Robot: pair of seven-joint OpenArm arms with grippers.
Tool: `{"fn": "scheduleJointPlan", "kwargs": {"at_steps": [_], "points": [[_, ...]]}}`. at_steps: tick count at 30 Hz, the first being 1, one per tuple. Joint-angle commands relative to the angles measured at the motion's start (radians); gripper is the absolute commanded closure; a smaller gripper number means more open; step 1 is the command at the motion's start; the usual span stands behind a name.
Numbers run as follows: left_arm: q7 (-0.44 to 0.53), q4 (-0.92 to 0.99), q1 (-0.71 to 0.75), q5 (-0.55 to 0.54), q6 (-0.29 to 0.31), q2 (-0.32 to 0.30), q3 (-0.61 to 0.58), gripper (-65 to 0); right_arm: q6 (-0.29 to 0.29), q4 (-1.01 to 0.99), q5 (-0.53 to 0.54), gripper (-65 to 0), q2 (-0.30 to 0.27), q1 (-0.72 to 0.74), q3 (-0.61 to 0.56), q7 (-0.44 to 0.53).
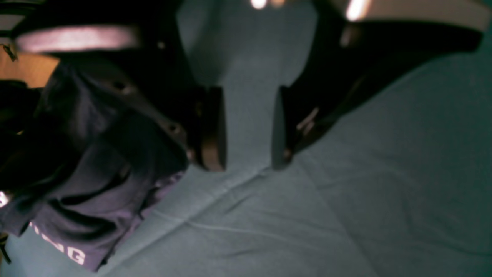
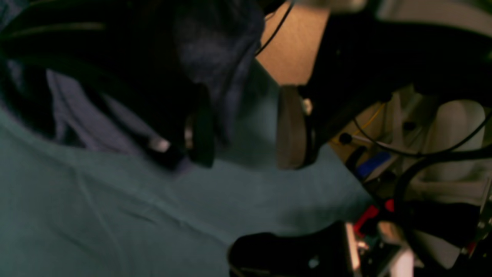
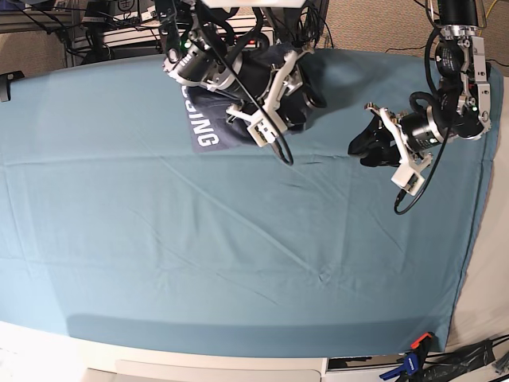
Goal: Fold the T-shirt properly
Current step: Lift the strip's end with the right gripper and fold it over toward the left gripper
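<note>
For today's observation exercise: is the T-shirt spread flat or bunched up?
Bunched up. The T-shirt lies in a crumpled heap at the table cloth's far edge, with only part of its white lettering showing.

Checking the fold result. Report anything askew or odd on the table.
The T-shirt lies bunched and creased at the far edge of the table cloth, lettering partly hidden by folds, not a flat fold. Nothing looks spilled or damaged.

The near half of the bench [image 3: 199,270] and its whole left side lie bare under the cloth [image 3: 119,239], so a gripper can pass freely there. At the far edge the T-shirt [image 3: 208,121] sits bunched, with the right arm [image 3: 238,76] directly over it. Between that arm and the left arm [image 3: 421,131] at the far right runs a narrow open strip. Cables and gear [image 3: 119,20] crowd the space beyond the far edge.
</note>
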State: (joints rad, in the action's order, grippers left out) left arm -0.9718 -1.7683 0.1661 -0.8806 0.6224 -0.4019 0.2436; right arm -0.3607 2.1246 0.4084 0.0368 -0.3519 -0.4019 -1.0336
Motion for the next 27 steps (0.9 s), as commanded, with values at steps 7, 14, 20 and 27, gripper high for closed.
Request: {"fn": "scheduleJointPlan", "kwargs": {"at_steps": [7, 14, 20, 27], "points": [[0.020, -0.017, -0.011, -0.021, 0.006, -0.011, 0.006, -21.9, -0.002, 0.109, -0.024, -27.7, 0.007, 0.014, -0.004, 0.029], [0.020, -0.017, -0.011, -0.019, 0.006, -0.011, 0.006, -21.9, 0.004, 0.232, -0.280, -13.6, -0.035, -0.036, 0.048, 0.004], [0.018, -0.017, -0.011, -0.021, 0.006, -0.011, 0.006, -21.9, 0.019, 0.232, -0.308, 0.0, -0.068, -0.067, 0.240, -0.028], [0.019, -0.017, -0.011, -0.021, 0.006, -0.011, 0.006, -21.9, 0.104, 0.232, -0.236, 0.0, -0.068, -0.086, 0.509, -0.042]]}}
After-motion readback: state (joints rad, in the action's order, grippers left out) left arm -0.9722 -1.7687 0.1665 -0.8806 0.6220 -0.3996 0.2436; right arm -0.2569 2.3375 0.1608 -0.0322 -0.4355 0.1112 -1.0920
